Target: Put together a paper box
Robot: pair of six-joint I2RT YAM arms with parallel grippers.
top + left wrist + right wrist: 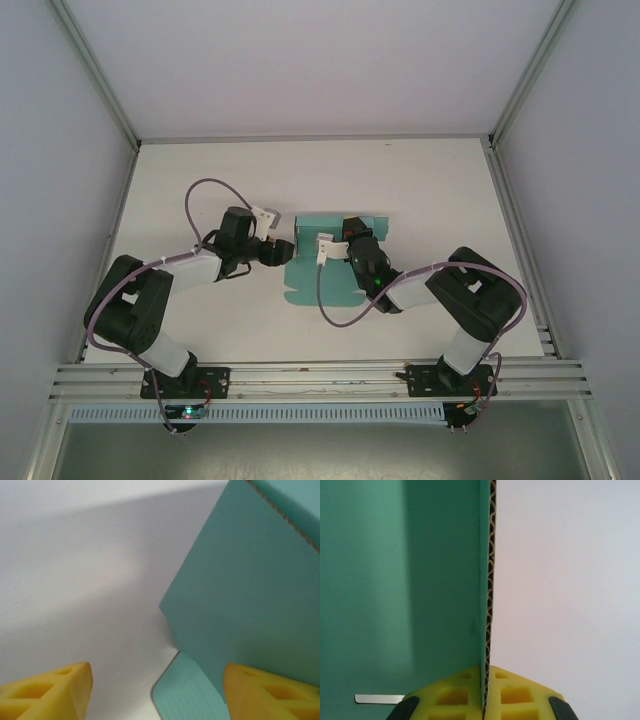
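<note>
Paper box (305, 285) lies mid-frame on desk (200, 180), partly folded. Probably light, stiff corrugated card; best gripped by panel edges. Right fingers (455, 695) clenched on its upright wall; left fingers (50, 695) spread, holding nothing.

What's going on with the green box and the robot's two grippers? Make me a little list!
box: teal card, partly folded, lying mid-table
right gripper: shut on the edge of one box panel
left gripper: open, at the box's left side, facing a raised panel
table: white
box finished: not yet, some of it is lying flat
</note>
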